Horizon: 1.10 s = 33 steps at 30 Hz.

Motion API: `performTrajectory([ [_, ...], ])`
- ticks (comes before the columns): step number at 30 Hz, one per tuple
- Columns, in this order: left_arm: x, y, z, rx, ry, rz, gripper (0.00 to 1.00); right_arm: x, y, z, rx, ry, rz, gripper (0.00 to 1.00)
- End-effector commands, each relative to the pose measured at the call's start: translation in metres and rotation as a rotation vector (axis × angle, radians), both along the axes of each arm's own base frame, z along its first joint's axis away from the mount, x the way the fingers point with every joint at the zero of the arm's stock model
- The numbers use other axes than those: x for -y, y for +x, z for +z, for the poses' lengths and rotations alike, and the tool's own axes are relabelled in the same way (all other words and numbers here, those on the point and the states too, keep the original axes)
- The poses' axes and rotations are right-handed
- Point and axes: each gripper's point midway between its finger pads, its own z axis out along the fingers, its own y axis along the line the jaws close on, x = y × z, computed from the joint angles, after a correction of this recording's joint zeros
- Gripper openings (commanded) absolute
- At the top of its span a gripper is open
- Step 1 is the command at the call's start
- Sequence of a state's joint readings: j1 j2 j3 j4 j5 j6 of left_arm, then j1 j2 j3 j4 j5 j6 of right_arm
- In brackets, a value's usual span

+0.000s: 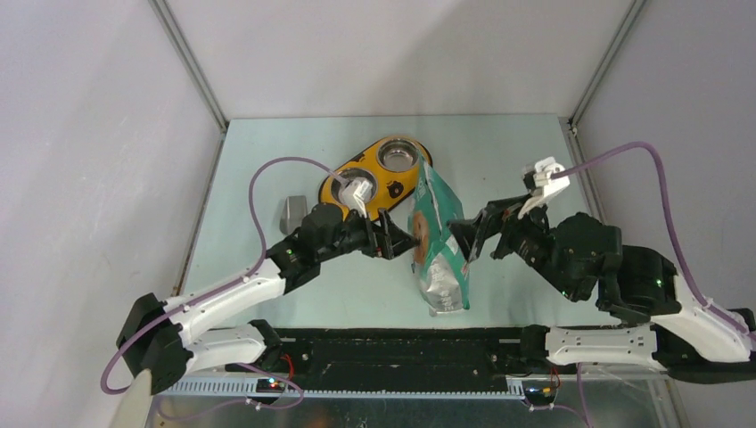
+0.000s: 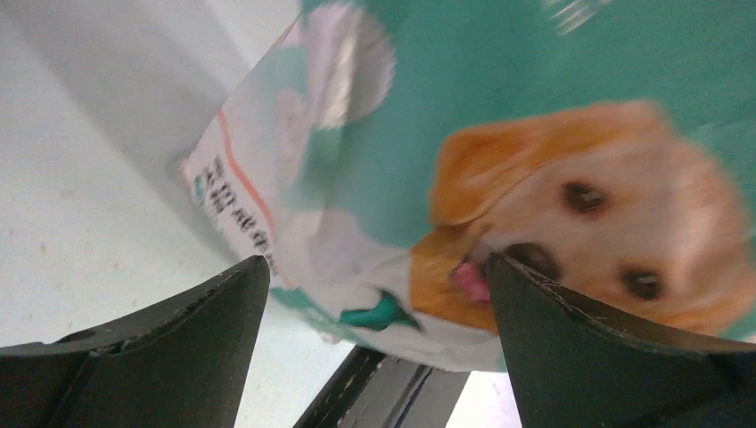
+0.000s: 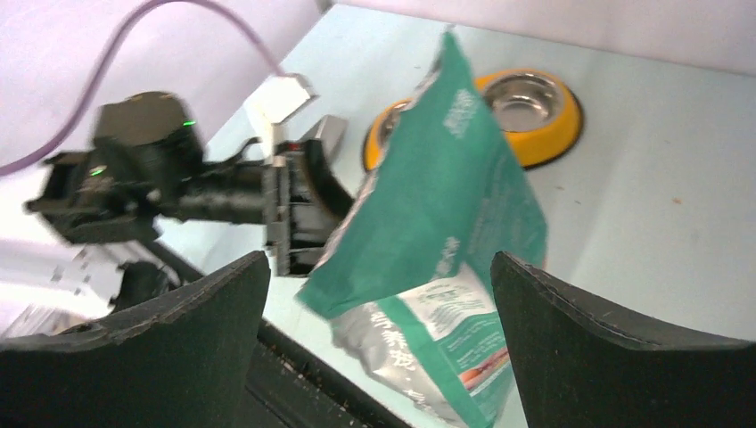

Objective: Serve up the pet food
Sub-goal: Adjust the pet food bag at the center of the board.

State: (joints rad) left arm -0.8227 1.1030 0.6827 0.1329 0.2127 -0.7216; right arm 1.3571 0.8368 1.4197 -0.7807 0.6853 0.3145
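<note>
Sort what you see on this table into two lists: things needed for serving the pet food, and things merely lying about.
For the job:
teal-and-white foil bag printed with a golden dog, between the open left pincer and open right pincer
yellow double feeder with two steel bowls
grey metal scoop, probably

Lying about:
looping purple cables
black rail along the near edge

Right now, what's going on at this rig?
Two arms flank the teal pet food bag, which stands mid-table in front of the yellow two-bowl feeder. The left pincer and right pincer are both open, one on each side of the bag, neither closed on it. A grey scoop lies off to the left. No kibble is in view.
</note>
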Motion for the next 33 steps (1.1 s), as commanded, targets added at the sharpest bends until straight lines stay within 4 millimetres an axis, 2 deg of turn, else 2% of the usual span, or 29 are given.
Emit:
performTrajectory([
  [1,0.012,-0.002,0.066,0.150,-0.086,-0.076,0.99,0.024,0.031,0.005,-0.029,0.015,-0.204,0.98],
  [2,0.013,-0.002,0.076,0.166,-0.100,-0.080,0.99,0.017,0.035,0.000,-0.071,0.016,-0.174,0.97],
  [4,0.015,-0.002,0.087,0.190,-0.114,-0.091,0.99,0.026,0.053,-0.007,-0.101,-0.003,-0.250,0.97],
  [5,0.017,-0.001,0.088,0.195,-0.113,-0.095,0.99,0.018,0.052,-0.010,-0.125,-0.002,-0.203,0.97],
  [6,0.019,0.001,0.093,0.202,-0.117,-0.097,0.99,0.019,0.061,-0.015,-0.143,-0.009,-0.221,0.97],
  [8,0.024,0.001,0.098,0.212,-0.123,-0.118,0.99,0.009,0.065,-0.020,-0.176,-0.011,-0.178,0.97],
  [13,0.042,-0.006,0.106,0.225,-0.157,-0.231,0.99,0.009,0.080,-0.031,-0.209,-0.006,-0.193,0.97],
  [17,0.061,-0.009,0.091,0.203,-0.117,-0.305,0.99,0.011,0.084,-0.047,-0.261,-0.022,-0.178,0.96],
  [20,0.070,-0.007,0.071,0.201,-0.032,-0.323,0.99,0.014,0.085,-0.052,-0.283,-0.025,-0.171,0.96],
  [23,0.071,-0.006,0.051,0.203,0.056,-0.301,0.99,0.024,0.089,-0.050,-0.277,-0.018,-0.204,0.96],
  [25,0.069,-0.006,0.045,0.207,0.074,-0.297,0.99,0.031,0.093,-0.046,-0.266,-0.009,-0.231,0.96],
  [30,0.065,-0.007,0.041,0.221,0.076,-0.292,0.99,0.051,0.101,-0.027,-0.213,0.033,-0.324,0.95],
  [33,0.063,-0.007,0.042,0.233,0.077,-0.286,0.99,0.049,0.098,-0.017,-0.191,0.034,-0.293,0.95],
])
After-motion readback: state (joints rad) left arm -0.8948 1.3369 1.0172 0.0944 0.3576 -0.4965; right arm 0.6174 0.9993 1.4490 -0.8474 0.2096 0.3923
